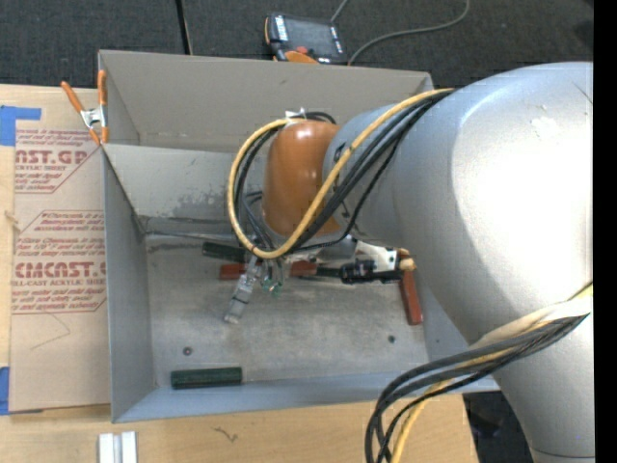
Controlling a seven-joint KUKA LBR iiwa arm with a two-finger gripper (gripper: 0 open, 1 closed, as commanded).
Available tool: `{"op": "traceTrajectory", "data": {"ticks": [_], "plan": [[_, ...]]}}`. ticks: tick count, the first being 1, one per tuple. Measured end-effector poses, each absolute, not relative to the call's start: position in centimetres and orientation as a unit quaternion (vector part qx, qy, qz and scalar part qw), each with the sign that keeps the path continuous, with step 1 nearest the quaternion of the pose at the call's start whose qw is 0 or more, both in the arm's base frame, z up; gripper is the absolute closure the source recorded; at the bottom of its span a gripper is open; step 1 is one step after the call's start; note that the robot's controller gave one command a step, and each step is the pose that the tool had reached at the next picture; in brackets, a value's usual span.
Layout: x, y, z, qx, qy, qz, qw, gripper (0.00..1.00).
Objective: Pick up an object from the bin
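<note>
My gripper hangs below the arm's wrist over the middle of the bin floor, just in front of the back wall. Beside it lie a small red piece on its left and a black-handled tool a little further back. To its right a red piece pokes out, next to a black and white tool. A reddish-brown stick lies along the right wall.
A dark green flat bar lies alone near the front left corner. The arm and its cables cover the bin's right and back. Bare floor stretches between the gripper and the bar.
</note>
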State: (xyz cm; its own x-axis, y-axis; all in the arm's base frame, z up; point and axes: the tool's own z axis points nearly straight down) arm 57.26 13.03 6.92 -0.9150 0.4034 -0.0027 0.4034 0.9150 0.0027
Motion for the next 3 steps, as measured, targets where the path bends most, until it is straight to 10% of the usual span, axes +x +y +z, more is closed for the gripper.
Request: {"op": "traceTrajectory", "data": {"ticks": [1, 2, 3], "plan": [[57.3, 13.1, 7.0, 0.206, 0.979, 0.001, 0.001, 0.00], [57.5, 13.1, 7.1, 0.206, 0.979, 0.002, 0.004, 1.00], [57.7, 13.1, 13.3, 0.206, 0.979, 0.002, 0.003, 1.00]]}}
